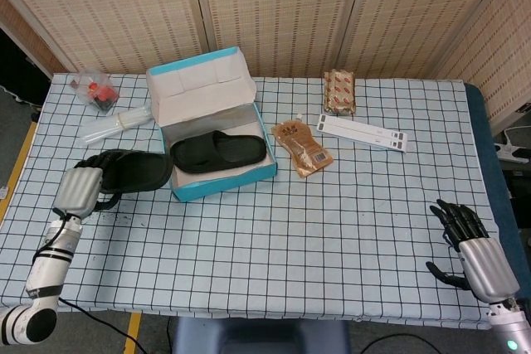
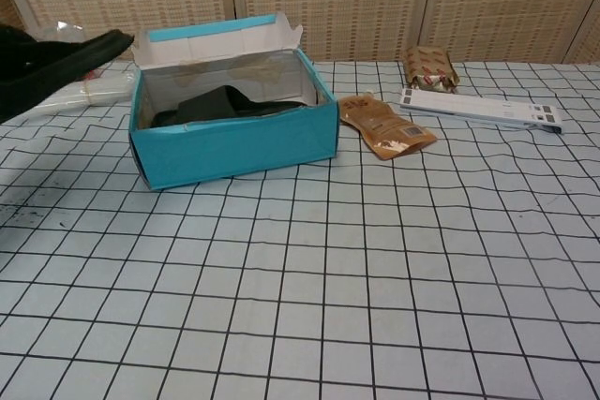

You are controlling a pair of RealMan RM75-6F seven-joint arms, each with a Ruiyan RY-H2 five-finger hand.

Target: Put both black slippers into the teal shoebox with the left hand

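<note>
The teal shoebox (image 1: 270,170) (image 2: 234,143) stands open at the back left of the table, its lid flap up. One black slipper (image 1: 218,152) (image 2: 214,105) lies inside it. My left hand (image 1: 79,191) grips the second black slipper (image 1: 133,171) (image 2: 56,63) by its toe end and holds it lifted off the table, just left of the box, heel pointing toward the box. The chest view shows only the slipper, not the hand. My right hand (image 1: 473,242) hovers at the table's front right corner, fingers spread, holding nothing.
A clear bag with red parts (image 1: 95,91) and a plastic packet (image 1: 116,124) lie left of the box. A brown pouch (image 1: 302,147), a snack pack (image 1: 338,92) and a white strip (image 1: 363,132) lie right of it.
</note>
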